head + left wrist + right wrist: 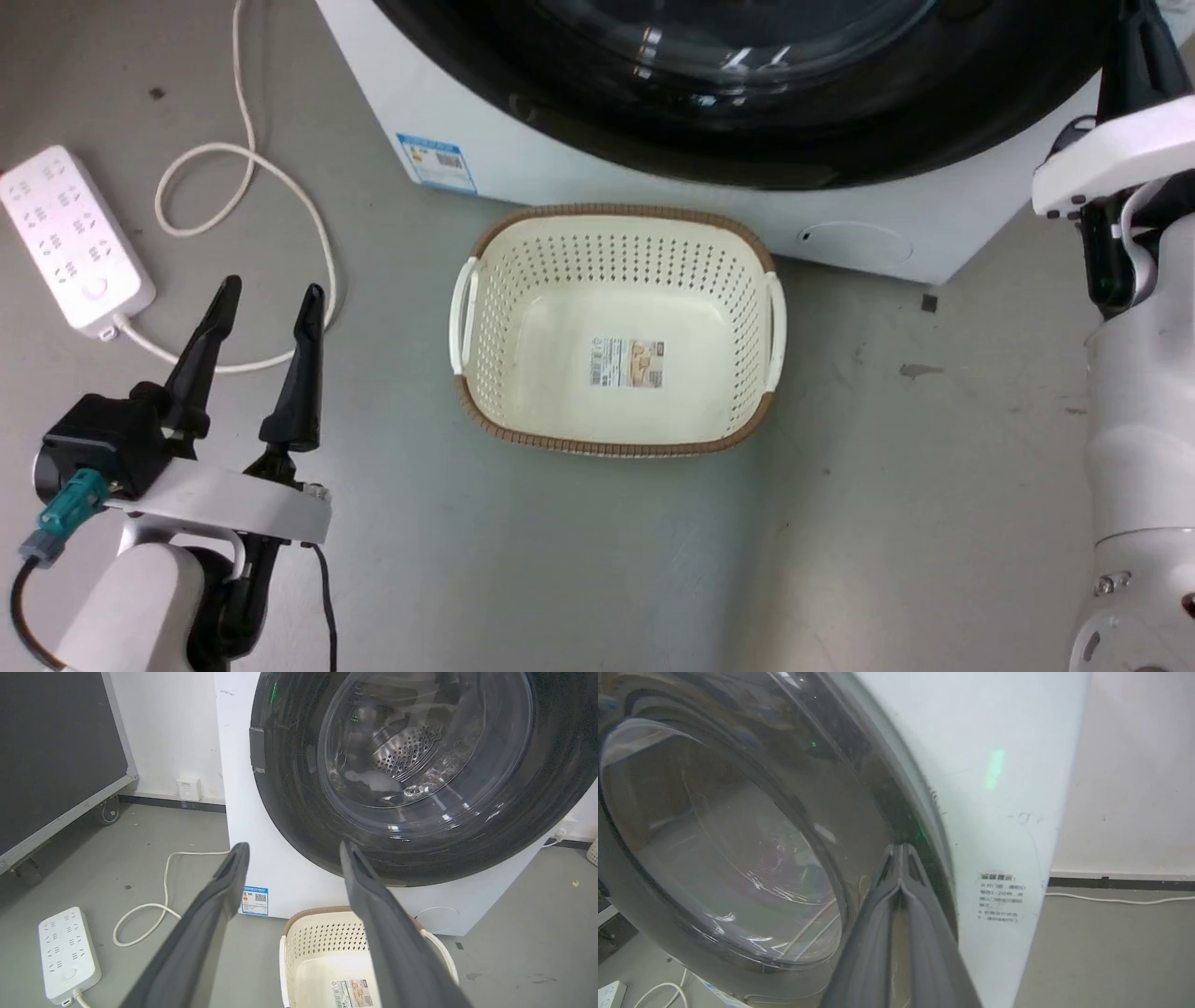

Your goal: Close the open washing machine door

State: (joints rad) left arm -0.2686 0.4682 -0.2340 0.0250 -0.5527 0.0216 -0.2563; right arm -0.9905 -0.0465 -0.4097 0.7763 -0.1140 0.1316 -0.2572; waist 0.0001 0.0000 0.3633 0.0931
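Observation:
The white washing machine (560, 173) (238, 812) (999, 788) stands ahead of me. Its door (747, 149) (299, 788) (714, 835), with a glossy black rim and a bulging glass window, lies flat against the front, and the steel drum shows through the glass. My right gripper (1134, 42) (901, 848) is shut on nothing, with its fingertips touching the black rim at the door's right edge. My left gripper (271, 291) (294, 847) hangs open and empty over the floor, left of the basket and well apart from the door.
A cream perforated basket (607, 213) (327, 933) sits on the floor right in front of the machine. A white power strip (70, 238) (67, 956) and its looped cable (280, 187) lie at the left. A black wheeled case (56, 756) stands further left.

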